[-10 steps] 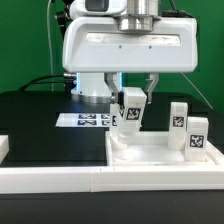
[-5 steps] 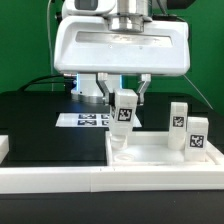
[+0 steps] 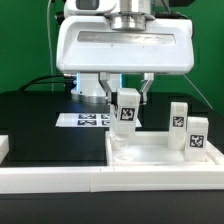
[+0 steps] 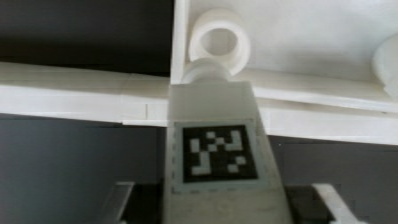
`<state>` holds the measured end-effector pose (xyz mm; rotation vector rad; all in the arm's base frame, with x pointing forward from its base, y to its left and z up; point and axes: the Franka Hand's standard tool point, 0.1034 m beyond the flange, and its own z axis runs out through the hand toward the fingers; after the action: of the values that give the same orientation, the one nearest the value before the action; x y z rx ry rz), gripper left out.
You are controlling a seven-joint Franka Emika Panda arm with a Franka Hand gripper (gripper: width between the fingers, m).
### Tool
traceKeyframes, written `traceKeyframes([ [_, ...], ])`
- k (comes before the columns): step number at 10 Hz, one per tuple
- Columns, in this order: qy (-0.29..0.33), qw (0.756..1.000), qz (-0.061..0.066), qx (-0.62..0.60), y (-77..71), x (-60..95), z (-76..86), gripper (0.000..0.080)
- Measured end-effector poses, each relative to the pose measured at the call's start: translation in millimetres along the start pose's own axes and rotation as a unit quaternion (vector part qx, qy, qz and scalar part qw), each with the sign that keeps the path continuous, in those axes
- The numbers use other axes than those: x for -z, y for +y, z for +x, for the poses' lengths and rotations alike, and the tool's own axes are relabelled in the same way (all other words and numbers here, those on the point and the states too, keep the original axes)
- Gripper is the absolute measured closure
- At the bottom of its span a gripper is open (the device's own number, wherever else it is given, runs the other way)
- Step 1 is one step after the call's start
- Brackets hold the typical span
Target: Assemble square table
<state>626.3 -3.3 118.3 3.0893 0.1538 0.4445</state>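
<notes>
Blocky white tagged leg (image 3: 126,108)

Four legs (image 3: 127,109), one tabletop slab (image 3: 160,158).

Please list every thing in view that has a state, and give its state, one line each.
Gripper: fingers shut on the white blocky tagged leg.
White blocky tagged leg: held upright over a tabletop corner hole.
Large white square plastic tabletop: flat, rim up.
Three other white tagged legs: standing upright.
</notes>
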Motion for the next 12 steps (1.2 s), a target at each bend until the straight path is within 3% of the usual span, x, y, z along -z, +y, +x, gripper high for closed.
traceKeyframes([
  [1,0.012,1.000,-0.007,0.000,2.4,-0.5,-0.6,0.0509],
  [3,0.015,1.000,-0.004,-0.013,-3.2,-1.5,-0.8,0.0509],
  [4,0.034,0.999,-0.010,-0.014,-2.6,-1.3,0.6,0.0509],
  [12,0.017,1.000,-0.010,-0.013,-7.8,-16.3,-12.6,0.0509],
])
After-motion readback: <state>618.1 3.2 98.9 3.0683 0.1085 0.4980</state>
